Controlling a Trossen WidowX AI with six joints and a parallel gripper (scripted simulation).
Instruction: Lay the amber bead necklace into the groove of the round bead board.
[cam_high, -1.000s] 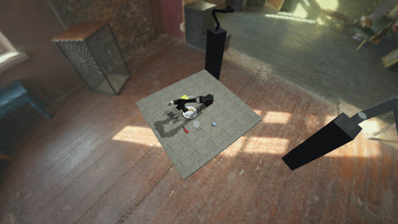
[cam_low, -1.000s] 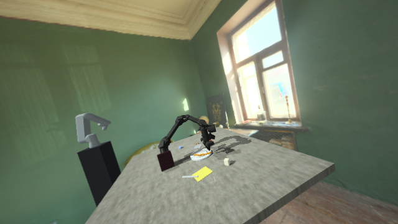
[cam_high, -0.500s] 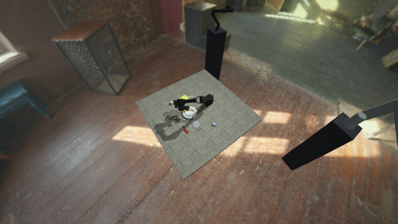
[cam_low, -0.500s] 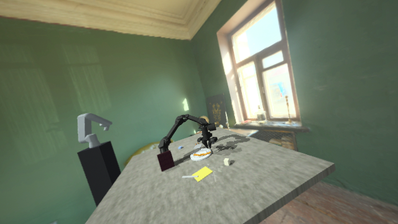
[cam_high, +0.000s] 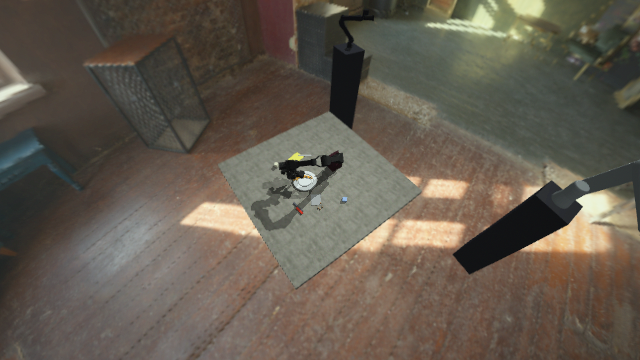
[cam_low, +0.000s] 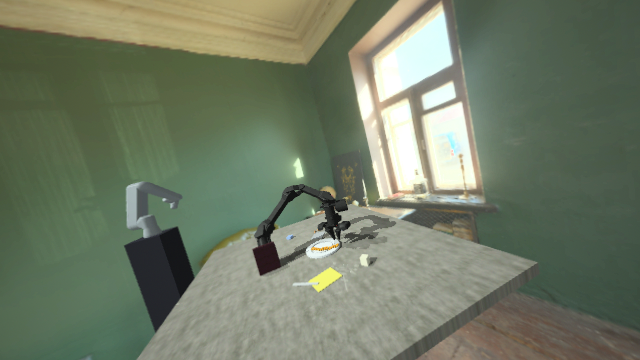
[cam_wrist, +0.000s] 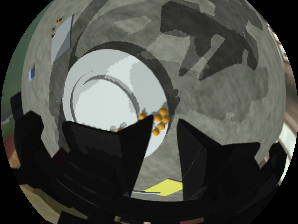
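Note:
The round white bead board (cam_high: 305, 188) (cam_low: 310, 254) (cam_wrist: 145, 70) lies flat on the table, with a raised disc inside its groove. The amber bead necklace (cam_low: 325, 248) (cam_wrist: 163, 111) lies across the board. In the wrist view several beads are bunched near the board's rim, and the near finger hides much of the rest. My gripper (cam_low: 336, 239) (cam_wrist: 165, 121) is partly open, with a narrow gap and nothing held. Its tips are low at the board's edge, one finger over the board and the other outside its rim. Whether they touch beads I cannot tell.
A yellow sheet (cam_high: 296, 156) (cam_low: 326, 280) (cam_wrist: 167, 187) with a white stick (cam_low: 302, 284) and a cream block (cam_low: 365, 260) lie near the board. A grey plate (cam_high: 316, 200) (cam_wrist: 61, 40), a red-ended tool (cam_high: 299, 210) and a blue block (cam_high: 344, 199) (cam_low: 290, 237) (cam_wrist: 31, 73) lie beyond it.

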